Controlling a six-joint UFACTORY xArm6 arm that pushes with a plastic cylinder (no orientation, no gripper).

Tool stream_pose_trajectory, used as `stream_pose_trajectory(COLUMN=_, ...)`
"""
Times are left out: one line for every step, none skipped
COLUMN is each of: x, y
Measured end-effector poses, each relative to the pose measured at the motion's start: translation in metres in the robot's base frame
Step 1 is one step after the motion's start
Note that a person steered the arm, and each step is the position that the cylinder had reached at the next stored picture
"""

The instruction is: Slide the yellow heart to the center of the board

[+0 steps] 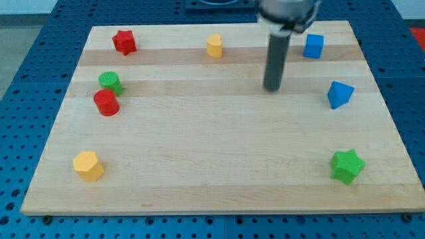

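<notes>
Eight coloured blocks ringed the wooden counter (219, 166) as we readied a push on the yellow heart. Reading from the view's left: a yellow hexagonal block (88, 165) sat near the bottom corner; a red cylinder (106, 103) touched a green cylinder (110, 82) just above it; a red star (124, 42) held the top corner. The yellow heart (214, 46) stood near the top edge, a little left of the middle, well apart from the board's centre below it. Our tip (272, 87) was in motion, to the heart's right and slightly lower, clear of every block. We carried no hand, only the rod, so nothing was held. We judged the tip had to get above the heart before driving it down. Farther right lay a blue cube (313, 46), a blue triangular block (339, 94) and a green star (347, 165).
</notes>
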State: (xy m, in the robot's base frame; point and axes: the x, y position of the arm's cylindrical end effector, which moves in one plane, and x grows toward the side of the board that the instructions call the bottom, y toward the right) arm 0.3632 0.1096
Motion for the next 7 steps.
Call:
stream_pose_trajectory(x=-0.028, y=-0.016)
stream_pose_trajectory(x=-0.092, y=-0.057)
stream_pose_trajectory(x=-0.131, y=-0.082)
stream_pose_trajectory(x=-0.169, y=-0.099)
stream_pose_trajectory(x=-0.166, y=-0.111)
stream_pose_trajectory(x=-0.124, y=-0.115)
stream_pose_trajectory(x=-0.105, y=-0.115)
